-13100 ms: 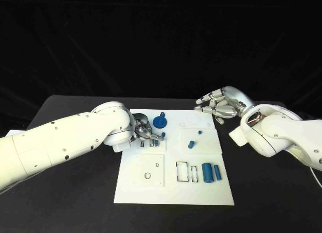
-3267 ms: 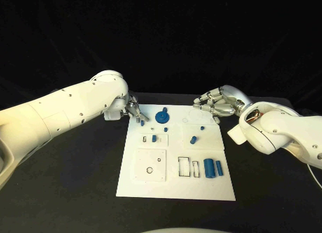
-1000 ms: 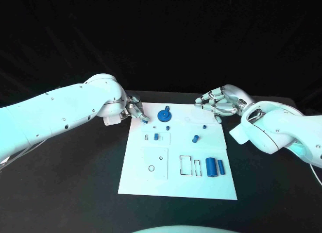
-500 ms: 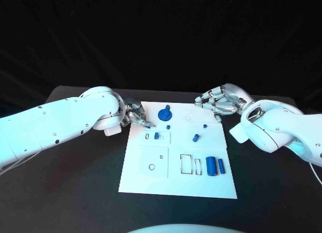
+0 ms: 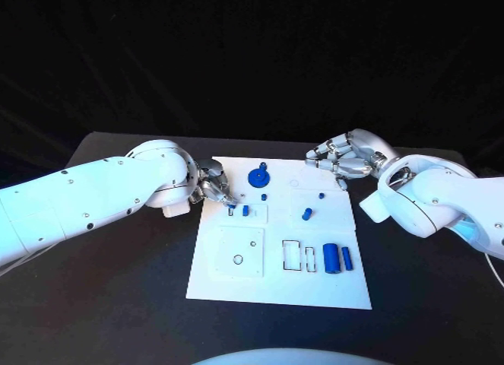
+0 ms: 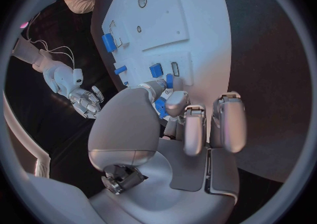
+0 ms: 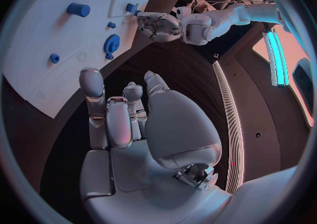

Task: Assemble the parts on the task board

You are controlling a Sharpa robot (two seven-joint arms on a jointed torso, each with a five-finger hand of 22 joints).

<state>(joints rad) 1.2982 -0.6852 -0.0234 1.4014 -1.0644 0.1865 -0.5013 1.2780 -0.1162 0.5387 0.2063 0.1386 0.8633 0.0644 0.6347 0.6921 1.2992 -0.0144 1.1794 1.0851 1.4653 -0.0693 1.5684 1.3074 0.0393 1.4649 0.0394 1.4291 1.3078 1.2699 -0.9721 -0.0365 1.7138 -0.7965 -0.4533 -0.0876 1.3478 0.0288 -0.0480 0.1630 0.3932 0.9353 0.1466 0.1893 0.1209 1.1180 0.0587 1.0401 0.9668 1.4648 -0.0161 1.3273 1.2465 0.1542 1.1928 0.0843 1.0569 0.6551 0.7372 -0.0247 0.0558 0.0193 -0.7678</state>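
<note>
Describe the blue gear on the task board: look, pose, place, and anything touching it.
The blue gear is a round, toothed disc of matte blue, plastic by its look, with a small peg rising at its far side. It lies flat near the far edge of the white task board, toward the left. Nothing touches it: the left hand is over the board's far left part, the right hand off the far right corner. The right wrist view shows its teeth too.

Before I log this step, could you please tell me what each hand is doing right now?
Left hand: fingers pinch a small blue part over the task board.
Right hand: fingers curled, holding nothing.
</note>
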